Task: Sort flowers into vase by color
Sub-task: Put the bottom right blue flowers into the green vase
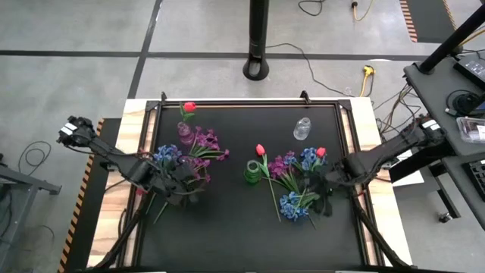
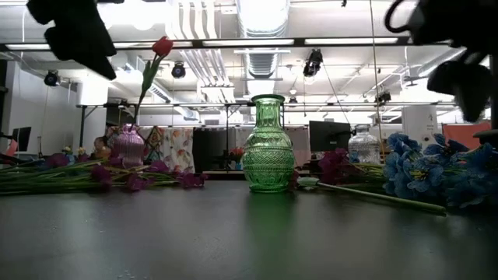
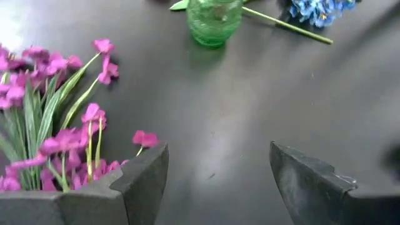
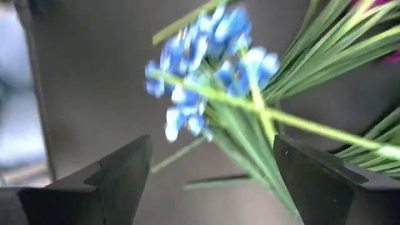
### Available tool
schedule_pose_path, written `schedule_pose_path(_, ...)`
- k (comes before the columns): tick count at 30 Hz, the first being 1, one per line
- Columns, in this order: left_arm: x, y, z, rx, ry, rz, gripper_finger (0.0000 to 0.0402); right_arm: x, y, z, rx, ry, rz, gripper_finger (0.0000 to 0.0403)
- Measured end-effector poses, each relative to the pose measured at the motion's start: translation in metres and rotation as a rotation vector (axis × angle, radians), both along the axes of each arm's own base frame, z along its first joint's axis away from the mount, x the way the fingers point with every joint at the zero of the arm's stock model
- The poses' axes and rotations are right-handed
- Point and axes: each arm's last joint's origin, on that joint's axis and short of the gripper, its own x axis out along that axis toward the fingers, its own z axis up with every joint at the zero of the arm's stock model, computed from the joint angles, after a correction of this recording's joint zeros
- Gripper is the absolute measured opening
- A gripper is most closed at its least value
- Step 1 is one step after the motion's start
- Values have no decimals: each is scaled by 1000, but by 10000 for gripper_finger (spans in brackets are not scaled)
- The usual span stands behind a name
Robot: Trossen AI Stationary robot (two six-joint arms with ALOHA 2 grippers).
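Observation:
A pink vase (image 1: 185, 133) holds one red tulip (image 1: 189, 107). Purple sprays (image 1: 205, 144) and a blue bloom (image 1: 165, 155) lie on the mat beside it. A green vase (image 1: 251, 172) and a clear vase (image 1: 302, 129) stand without flowers. To the green vase's right lie red tulips (image 1: 260, 149), purple sprays (image 1: 282, 164) and blue blooms (image 1: 294, 205). My left gripper (image 1: 186, 180) hangs open above the mat, with the purple sprays (image 3: 56, 131) beside it. My right gripper (image 1: 326, 187) is open above the right pile, with a blue bloom (image 4: 206, 69) ahead of its fingers.
The black mat (image 1: 227, 235) is bare along its near side and between the two piles. A black frame (image 1: 364, 114) borders it. A black post base (image 1: 257, 70) and cables lie on the floor beyond the far edge. In the low view both grippers show high above the mat.

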Motion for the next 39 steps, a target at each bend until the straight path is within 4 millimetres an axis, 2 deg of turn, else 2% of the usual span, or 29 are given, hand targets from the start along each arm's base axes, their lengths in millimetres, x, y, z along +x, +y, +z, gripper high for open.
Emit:
schedule_pose_path(6,25,-14,13,114,-6,-82,260,-7,21,-21,-77,164,82,325)
schedule_pose_path(13,49,-25,26,298,11,-176,260,-3,20,-40,-283,216,111,325)
schedule_pose_path(20,53,-26,29,422,122,-106,260,3,22,-57,-394,250,185,324)
schedule_pose_path(26,54,-24,25,494,148,-21,256,10,26,-71,-415,282,213,321)
schedule_pose_path(30,52,-23,20,477,148,8,246,13,28,-73,-405,262,211,293)
schedule_pose_path(39,49,-23,12,481,177,3,223,15,30,-73,-395,241,210,199)
